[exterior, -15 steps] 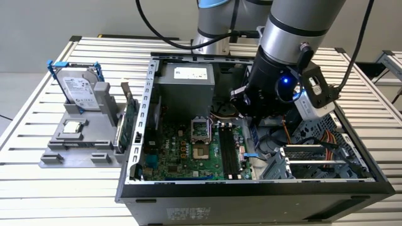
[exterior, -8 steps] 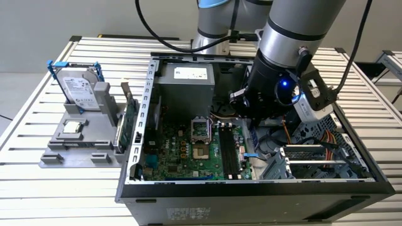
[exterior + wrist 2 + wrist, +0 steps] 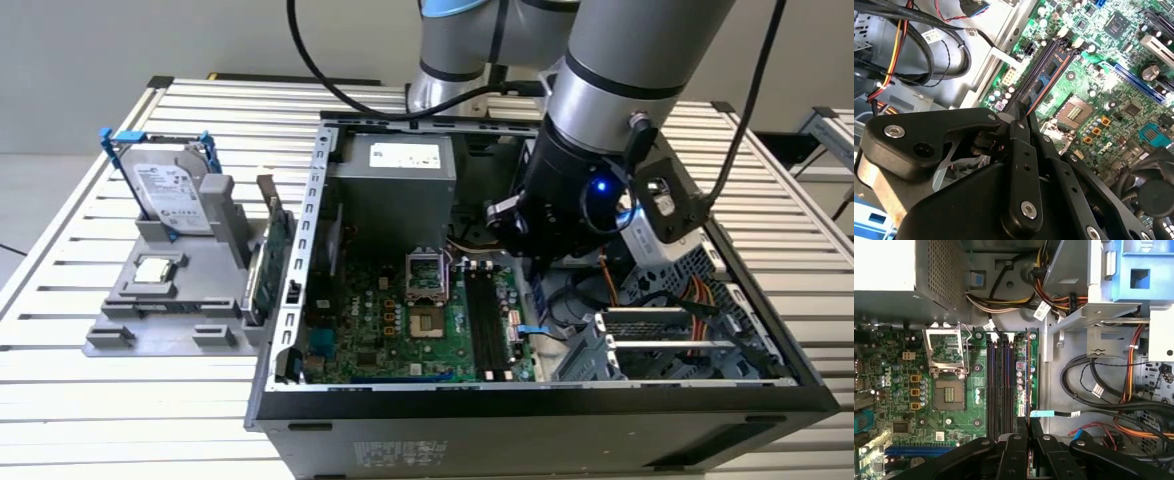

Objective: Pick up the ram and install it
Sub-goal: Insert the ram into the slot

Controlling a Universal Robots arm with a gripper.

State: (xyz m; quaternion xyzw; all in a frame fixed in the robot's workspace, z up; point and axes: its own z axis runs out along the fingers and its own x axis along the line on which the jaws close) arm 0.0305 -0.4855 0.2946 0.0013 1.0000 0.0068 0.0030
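Gripper (image 3: 1029, 427) fingers pinched narrow on the ram (image 3: 1028, 375), held on edge over the memory slots (image 3: 999, 385) of the motherboard (image 3: 914, 390), beside the empty CPU socket (image 3: 949, 395), inside the PC case (image 3: 300, 260).

matt black, seemingly plastic gripper (image 3: 1029, 427)

Robotics lab: opened computer case (image 3: 534, 400) on slatted metal workbench (image 3: 107, 400)

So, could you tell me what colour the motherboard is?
Green motherboard, clearest in the first wrist view.
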